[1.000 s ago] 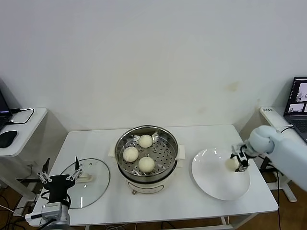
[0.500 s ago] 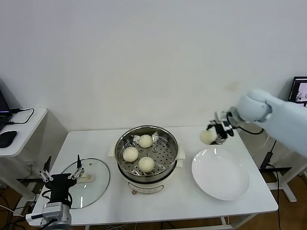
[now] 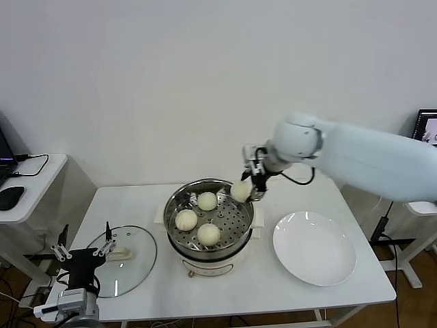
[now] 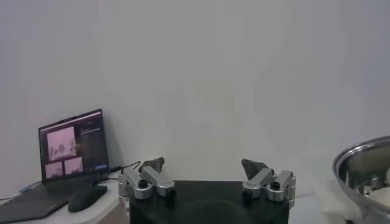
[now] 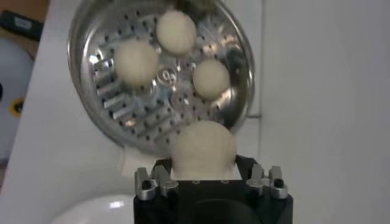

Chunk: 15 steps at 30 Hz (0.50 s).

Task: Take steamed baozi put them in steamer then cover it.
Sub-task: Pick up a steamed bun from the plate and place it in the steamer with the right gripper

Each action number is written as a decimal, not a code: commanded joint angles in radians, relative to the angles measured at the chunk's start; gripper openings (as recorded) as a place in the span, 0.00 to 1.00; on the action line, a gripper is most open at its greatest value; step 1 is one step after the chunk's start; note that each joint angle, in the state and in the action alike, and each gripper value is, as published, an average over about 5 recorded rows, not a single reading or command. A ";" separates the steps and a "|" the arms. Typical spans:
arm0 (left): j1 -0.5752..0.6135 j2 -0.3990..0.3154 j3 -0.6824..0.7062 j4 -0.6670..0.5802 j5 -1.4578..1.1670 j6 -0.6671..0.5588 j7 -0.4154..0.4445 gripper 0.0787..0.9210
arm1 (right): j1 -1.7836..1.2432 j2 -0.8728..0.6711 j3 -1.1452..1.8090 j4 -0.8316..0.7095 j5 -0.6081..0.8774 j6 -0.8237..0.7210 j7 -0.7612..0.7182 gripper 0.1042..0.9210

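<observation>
right gripper (image 3: 247,186) swung from plate (image 3: 314,263) to steamer (image 3: 179,198) rim, pinching bao (image 3: 241,190) — early release drops it outside; left gripper (image 4: 207,178) spread, lower left.

This looks like a robotics lab or test room rather than a kitchen. A plain white rectangular counter (image 3: 225,287) stands against a bare white wall (image 3: 205,82), with no cabinets or cookware around it. Left of the counter, a small white side desk (image 3: 34,184) carries a black computer mouse (image 3: 9,197) and cables. Right of the counter, an open laptop with a lit screen (image 3: 427,127) shows camera pictures.
</observation>
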 commanded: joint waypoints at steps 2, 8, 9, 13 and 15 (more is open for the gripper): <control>-0.003 -0.004 0.000 0.003 0.000 0.000 0.000 0.88 | -0.110 0.185 -0.045 -0.117 0.028 -0.091 0.068 0.67; -0.005 0.001 -0.004 0.014 -0.002 -0.003 -0.002 0.88 | -0.164 0.207 -0.030 -0.173 -0.025 -0.094 0.072 0.67; -0.006 0.001 -0.004 0.015 -0.002 -0.003 -0.002 0.88 | -0.170 0.208 -0.029 -0.179 -0.035 -0.094 0.071 0.67; -0.010 0.000 -0.003 0.017 -0.002 -0.003 -0.002 0.88 | -0.183 0.205 -0.028 -0.191 -0.065 -0.097 0.071 0.67; -0.011 -0.001 -0.002 0.019 -0.002 -0.003 -0.002 0.88 | -0.186 0.200 -0.027 -0.190 -0.071 -0.098 0.071 0.67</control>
